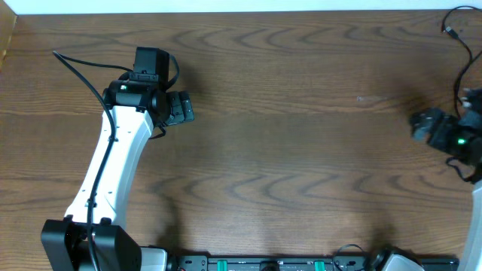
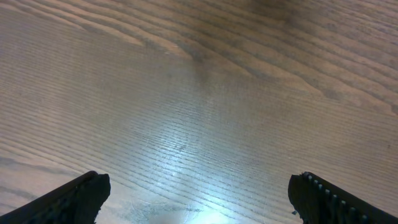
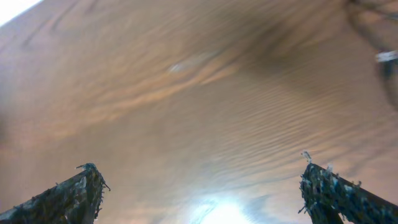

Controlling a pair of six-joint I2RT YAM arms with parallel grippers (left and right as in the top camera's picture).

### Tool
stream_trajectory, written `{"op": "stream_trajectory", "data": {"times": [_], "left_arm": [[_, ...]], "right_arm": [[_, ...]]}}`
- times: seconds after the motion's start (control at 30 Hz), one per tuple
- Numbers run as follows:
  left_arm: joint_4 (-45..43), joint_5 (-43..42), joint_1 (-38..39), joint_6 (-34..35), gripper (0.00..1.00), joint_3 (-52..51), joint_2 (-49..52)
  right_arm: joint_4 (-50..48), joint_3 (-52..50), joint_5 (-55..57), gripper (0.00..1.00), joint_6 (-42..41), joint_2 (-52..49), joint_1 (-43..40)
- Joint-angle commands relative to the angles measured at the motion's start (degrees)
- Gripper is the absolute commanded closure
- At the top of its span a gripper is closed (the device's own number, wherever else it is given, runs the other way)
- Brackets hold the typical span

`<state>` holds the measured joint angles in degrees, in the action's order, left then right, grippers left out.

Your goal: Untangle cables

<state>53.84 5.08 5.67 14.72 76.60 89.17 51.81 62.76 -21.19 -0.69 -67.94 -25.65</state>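
The brown wood-grain table [image 1: 286, 150] fills nearly every view, with a bright patch of glare under each wrist camera. The left gripper [image 2: 199, 198] hangs over the upper left of the overhead view, its fingers spread wide with nothing between them but wood. The right gripper [image 3: 205, 194], at the right edge of that view, is spread just as wide and also holds nothing. Of the cables [image 1: 456, 71] I can spot a thin black cord in the upper right corner of the overhead view. It ends in a small plug [image 1: 449, 31] and runs down beside the right arm [image 1: 461, 139]. A dark smear and a pale connector [image 3: 387, 56] in the upper right of the right wrist view may be the same cord. The risk, as I see it, is that this cord lies near the table's far edge and close to the arm's own wiring. A reach there could snag the wrong wire or nudge the cord off the table. The left gripper is well apart from it and can do little from there. Whatever else belongs to the bundle lies outside the frame, no white cord shows, and the right wrist view is too blurred to tell whether anything is knotted.
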Motion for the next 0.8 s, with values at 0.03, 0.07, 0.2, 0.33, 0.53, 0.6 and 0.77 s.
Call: {"op": "stream_trajectory", "data": {"times": [0.03, 0.07, 0.2, 0.33, 0.53, 0.6, 0.77], "left_arm": [[0.3, 1.0, -0.2, -0.5, 0.03, 0.4, 0.7], [0.3, 1.0, -0.2, -0.5, 0.03, 0.4, 0.7], [0.3, 1.0, -0.2, -0.5, 0.03, 0.4, 0.7], [0.3, 1.0, -0.2, -0.5, 0.03, 0.4, 0.7], [0.3, 1.0, -0.2, -0.5, 0.03, 0.4, 0.7], [0.3, 1.0, -0.2, -0.5, 0.03, 0.4, 0.7], [0.3, 1.0, -0.2, -0.5, 0.03, 0.4, 0.7]], "right_arm": [[3.9, 0.1, -0.2, 0.01, 1.9, -0.2, 6.5], [4.3, 0.1, -0.2, 0.01, 1.9, -0.4, 7.3], [4.6, 0.1, -0.2, 0.01, 1.8, -0.5, 8.4], [4.6, 0.1, -0.2, 0.01, 1.9, -0.5, 8.4], [4.6, 0.1, -0.2, 0.01, 1.9, -0.5, 8.4], [4.6, 0.1, -0.2, 0.01, 1.8, -0.5, 8.4], [4.6, 0.1, -0.2, 0.01, 1.8, -0.5, 8.4]]}}
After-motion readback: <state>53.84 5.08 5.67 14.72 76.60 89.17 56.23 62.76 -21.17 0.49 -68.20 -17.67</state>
